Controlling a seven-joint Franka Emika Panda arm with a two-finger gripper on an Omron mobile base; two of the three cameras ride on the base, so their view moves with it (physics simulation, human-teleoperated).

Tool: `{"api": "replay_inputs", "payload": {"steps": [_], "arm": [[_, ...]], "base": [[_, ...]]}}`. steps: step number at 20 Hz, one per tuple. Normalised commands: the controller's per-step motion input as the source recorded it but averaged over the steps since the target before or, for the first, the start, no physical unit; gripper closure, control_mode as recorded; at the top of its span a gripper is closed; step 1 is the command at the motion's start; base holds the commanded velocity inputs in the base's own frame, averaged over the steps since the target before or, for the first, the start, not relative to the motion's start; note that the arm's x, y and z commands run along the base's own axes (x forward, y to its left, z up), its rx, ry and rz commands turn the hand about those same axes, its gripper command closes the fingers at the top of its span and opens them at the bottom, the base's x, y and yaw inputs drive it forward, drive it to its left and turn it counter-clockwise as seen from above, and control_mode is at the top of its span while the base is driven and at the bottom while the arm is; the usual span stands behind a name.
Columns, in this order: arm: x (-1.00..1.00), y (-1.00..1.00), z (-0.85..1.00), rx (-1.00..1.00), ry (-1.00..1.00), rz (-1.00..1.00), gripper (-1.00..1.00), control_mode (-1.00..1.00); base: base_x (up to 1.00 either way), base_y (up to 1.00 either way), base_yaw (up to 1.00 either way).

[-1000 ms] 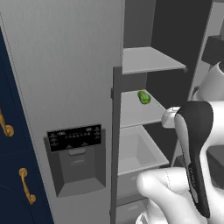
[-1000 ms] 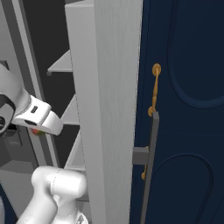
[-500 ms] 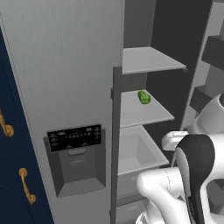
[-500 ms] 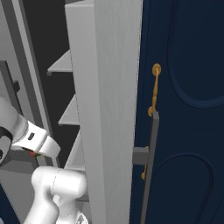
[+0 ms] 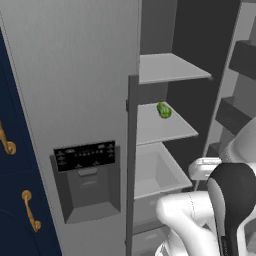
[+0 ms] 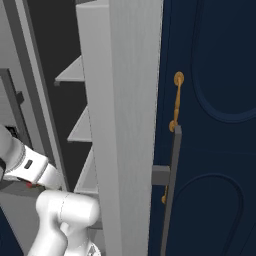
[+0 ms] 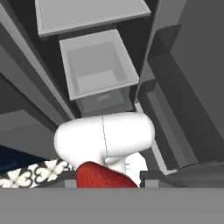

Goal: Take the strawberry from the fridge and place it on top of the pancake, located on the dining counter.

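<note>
Holding the strawberry (image 7: 105,176) between my fingers, I see it red and rounded at the bottom of the hand view, right up against the lens, with my gripper (image 7: 106,183) closed on it. The fingertips themselves show on either side of the fruit.

Past it, the same view looks down into the fridge (image 5: 75,90): an open pale grey drawer (image 7: 98,65) sits below a flat shelf (image 7: 92,15), and dark door bins (image 7: 170,127) run along the right side. A patch of patterned floor tile (image 7: 35,175) shows at the lower left.

From the left base view, the fridge's closed left door carries the black dispenser panel (image 5: 86,155), and its long bar handle (image 5: 132,160) stands upright at the door's edge. The right compartment is open. A small green item (image 5: 163,110) lies on the middle shelf (image 5: 160,127), near its back, well apart from my hand. Below that shelf is the same drawer, and my arm's white links cross the lower right corner, with the hand low beside the open door.

In the right base view, a speck of red (image 6: 30,185) shows under my wrist at the left edge. A navy cabinet (image 6: 215,125) with a gold handle (image 6: 176,100) fills the right side, beside the fridge wall.
</note>
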Motion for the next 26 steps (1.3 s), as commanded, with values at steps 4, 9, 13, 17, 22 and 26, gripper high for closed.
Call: {"api": "replay_inputs", "payload": {"steps": [4,9,13,17,22,26], "arm": [[0.00,0.00,0.00,0.00,0.00,0.00,1.00,1.00],[0.00,0.00,0.00,0.00,0.00,0.00,1.00,1.00],[0.00,0.00,0.00,0.00,0.00,0.00,1.00,1.00],[0.00,0.00,0.00,0.00,0.00,0.00,1.00,1.00],[0.00,0.00,0.00,0.00,0.00,0.00,1.00,1.00],[0.00,0.00,0.00,0.00,0.00,0.00,1.00,1.00]], "base": [[-1.00,0.21,0.00],[-1.00,0.11,-0.06],[-1.00,0.00,-0.39],[-0.88,0.00,-0.62],[-0.51,-0.23,-0.66],[0.03,-0.62,-0.69]]}}
